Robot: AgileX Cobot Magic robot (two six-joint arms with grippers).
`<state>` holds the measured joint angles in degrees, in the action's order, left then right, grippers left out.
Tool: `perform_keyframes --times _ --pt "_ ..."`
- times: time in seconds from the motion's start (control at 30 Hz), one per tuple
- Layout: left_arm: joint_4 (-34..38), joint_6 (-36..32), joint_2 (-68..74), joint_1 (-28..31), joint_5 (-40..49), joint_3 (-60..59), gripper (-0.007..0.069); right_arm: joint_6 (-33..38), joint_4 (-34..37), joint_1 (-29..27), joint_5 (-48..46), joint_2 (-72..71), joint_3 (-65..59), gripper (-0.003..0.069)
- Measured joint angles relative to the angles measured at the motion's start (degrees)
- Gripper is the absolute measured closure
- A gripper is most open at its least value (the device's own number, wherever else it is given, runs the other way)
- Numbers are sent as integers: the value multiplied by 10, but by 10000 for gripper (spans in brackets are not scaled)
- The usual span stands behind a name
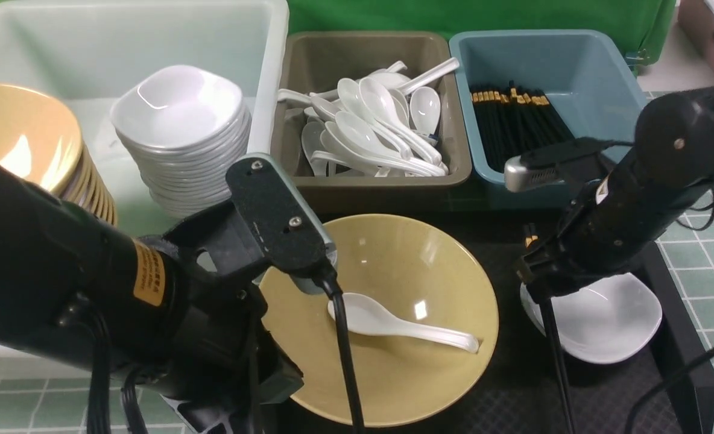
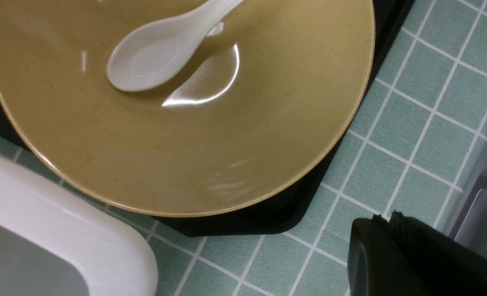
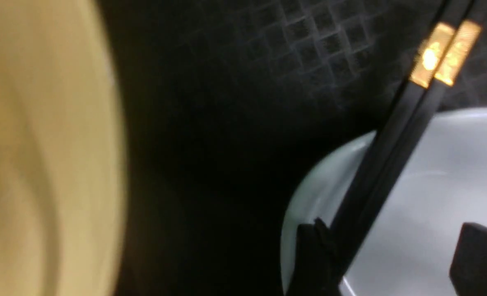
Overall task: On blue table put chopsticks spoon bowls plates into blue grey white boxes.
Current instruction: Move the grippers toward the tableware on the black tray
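Note:
A yellow bowl (image 1: pixel 405 367) sits on the black tray (image 1: pixel 514 398) with a white spoon (image 1: pixel 393 322) lying in it; both show in the left wrist view, the bowl (image 2: pixel 186 144) and the spoon (image 2: pixel 153 61). A white plate (image 1: pixel 610 325) lies on the tray's right side. Black chopsticks (image 3: pixel 391 164) with gold bands rest across its rim (image 3: pixel 309 185). My right gripper (image 3: pixel 391 250) is open low over the plate, one finger (image 3: pixel 313 255) touching the chopsticks. My left gripper (image 2: pixel 385 217) is shut and empty over the blue table (image 2: pixel 391 144) by the tray's corner.
The white box (image 1: pixel 269 72) at back left holds stacked plates (image 1: pixel 182 120) and stacked yellow bowls (image 1: pixel 25 138). The grey-brown box (image 1: pixel 375 187) holds several spoons. The blue box (image 1: pixel 574 66) holds several chopsticks. My left arm hides the tray's front left.

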<state>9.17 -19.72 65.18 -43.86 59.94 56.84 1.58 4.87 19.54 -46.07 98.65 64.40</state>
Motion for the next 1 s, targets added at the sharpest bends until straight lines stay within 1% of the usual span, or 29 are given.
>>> perform_keyframes --times 0.3,0.4,0.5,0.57,0.6,0.63,0.67,0.73,0.8,1.0 --pt "-24 0 1 0 -4 0 620 -3 0 0 14 28 0 188" --pt "-29 -2 1 0 -7 0 620 -3 0 0 12 28 0 202" --pt "-31 -2 1 0 -7 0 620 -3 0 0 5 28 1 263" --pt "-31 -2 1 0 -7 0 620 -3 -1 0 1 28 1 313" --pt "-31 -2 1 0 -7 0 620 -3 -1 0 0 28 1 352" --pt "-31 -2 1 0 -7 0 620 -3 -1 0 -1 28 1 359" --pt "-32 -2 1 0 -7 0 620 -3 -1 0 -1 28 1 406" --pt "-32 -2 1 0 -7 0 620 -3 -1 0 -4 28 2 463" --pt "-32 -2 1 0 -7 0 620 -3 -1 0 -8 28 3 489" --pt "-32 6 1 0 -11 0 620 9 -1 0 -31 13 5 489"
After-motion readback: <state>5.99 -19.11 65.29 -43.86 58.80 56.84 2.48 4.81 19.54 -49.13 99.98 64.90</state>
